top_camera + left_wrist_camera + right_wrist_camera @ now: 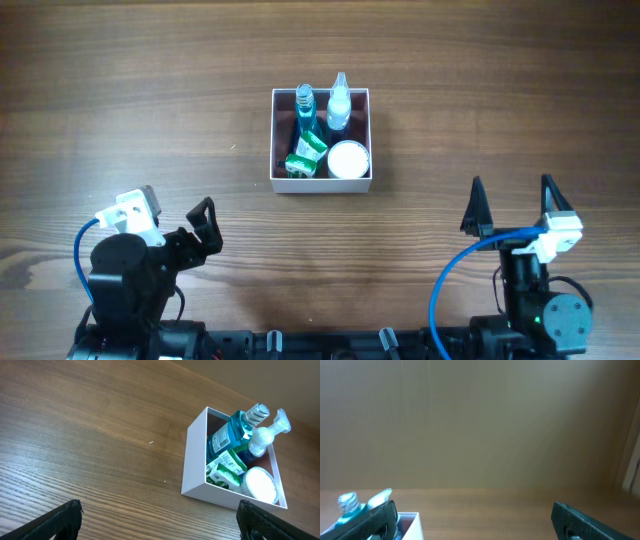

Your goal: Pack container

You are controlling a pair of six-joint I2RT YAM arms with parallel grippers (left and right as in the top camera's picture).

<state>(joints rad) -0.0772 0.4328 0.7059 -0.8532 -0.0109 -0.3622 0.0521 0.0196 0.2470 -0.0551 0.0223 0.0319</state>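
Wooden desk (150,100): container (320,184) sits centrally, well ahead of left end effector (160,525) and right end effector (511,200), both spread wide, seemingly empty.

Container (321,184) on table (150,100); inside: bottles (305,110) at back, packet (307,155) front-left, jar (348,159) front-right.

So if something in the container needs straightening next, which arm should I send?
Left, probably. The left gripper sits nearer the container, and its wrist view looks right into the box; the right gripper is farther off. Both are open.
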